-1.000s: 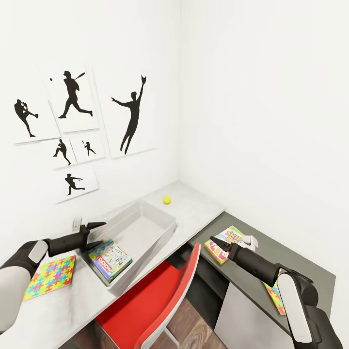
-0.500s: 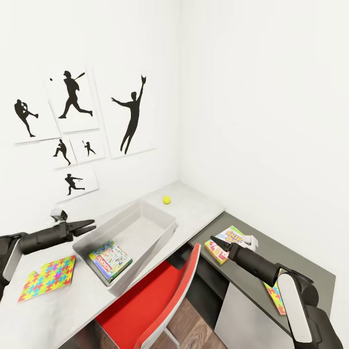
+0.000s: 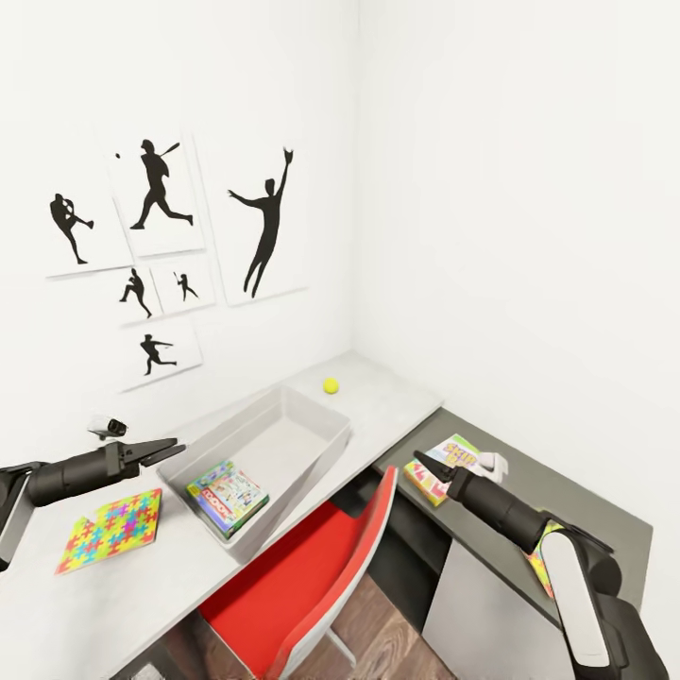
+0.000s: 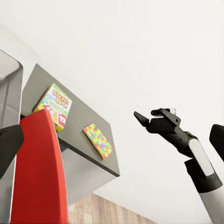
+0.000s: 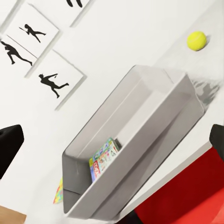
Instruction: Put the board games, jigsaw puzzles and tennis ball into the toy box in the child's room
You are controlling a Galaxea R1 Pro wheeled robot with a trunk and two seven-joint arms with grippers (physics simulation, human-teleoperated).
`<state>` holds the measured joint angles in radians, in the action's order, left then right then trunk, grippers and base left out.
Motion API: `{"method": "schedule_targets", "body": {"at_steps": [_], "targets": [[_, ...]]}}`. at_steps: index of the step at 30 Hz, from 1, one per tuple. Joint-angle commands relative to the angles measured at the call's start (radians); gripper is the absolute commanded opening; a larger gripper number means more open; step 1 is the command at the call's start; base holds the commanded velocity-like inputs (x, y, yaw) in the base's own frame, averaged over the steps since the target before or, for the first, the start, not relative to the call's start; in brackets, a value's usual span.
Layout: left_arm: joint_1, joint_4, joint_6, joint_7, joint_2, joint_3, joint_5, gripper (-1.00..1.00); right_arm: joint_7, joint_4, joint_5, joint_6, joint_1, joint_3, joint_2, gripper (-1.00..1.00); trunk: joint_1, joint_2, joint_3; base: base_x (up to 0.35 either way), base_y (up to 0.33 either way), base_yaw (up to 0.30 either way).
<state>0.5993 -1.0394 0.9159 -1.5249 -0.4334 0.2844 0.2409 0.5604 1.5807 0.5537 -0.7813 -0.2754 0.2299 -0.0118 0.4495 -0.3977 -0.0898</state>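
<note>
Head view of the child's room corner. The toy box [image 3: 274,453] is seen on the pale grey table [image 3: 378,401], against the white wall; one board game, white and green with a red banner [image 3: 228,496], lies flat inside it at the end nearer the robot. The tennis ball [image 3: 331,385] rests on the table beyond the far end of the toy box, apart from it. One jigsaw puzzle [image 3: 111,527] lies flat on the table beside the box, on the left arm's side. A second board game, yellow-green with red marks [image 3: 440,467], lies on the dark-grey cabinet top [image 3: 586,510], and a second jigsaw puzzle [image 3: 540,557] is partly hidden behind the right forearm.

The left gripper [image 3: 161,450] is held above the table between the puzzle and the box wall, touching neither – its fingers are spread wide open and carry nothing. The right gripper [image 3: 422,465] is held up in the air, well away from the yellow-green game; the right wrist view shows both fingertips wide apart with nothing between them.

A red chair [image 3: 312,567] is pushed under the table. Silhouette prints of ball players [image 3: 255,222] are hung on the wall.
</note>
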Motion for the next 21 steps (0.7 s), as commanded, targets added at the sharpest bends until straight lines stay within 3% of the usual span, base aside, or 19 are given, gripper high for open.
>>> {"method": "schedule_targets", "body": {"at_steps": [1, 9, 21], "targets": [[0.001, 0.0, 0.01, -0.003, 0.0, 0.0, 0.0, 1.0, 0.004, 0.0, 0.001, -0.006, -0.002, 0.002, -0.002, 1.0, 0.001, -0.002, -0.002, -0.064, 0.09, 0.0], [0.001, -0.002, 0.009, -0.003, 0.0, -0.001, 0.001, 1.0, 0.007, 0.0, 0.002, -0.006, -0.002, 0.005, 0.0, 1.0, 0.001, -0.002, -0.002, -0.02, 0.029, -0.109], [0.001, -0.002, -0.006, -0.005, 0.001, -0.004, 0.001, 1.0, 0.033, -0.001, 0.002, -0.006, -0.002, 0.012, 0.009, 1.0, 0.001, -0.002, 0.004, -0.039, 0.001, -0.257]]}}
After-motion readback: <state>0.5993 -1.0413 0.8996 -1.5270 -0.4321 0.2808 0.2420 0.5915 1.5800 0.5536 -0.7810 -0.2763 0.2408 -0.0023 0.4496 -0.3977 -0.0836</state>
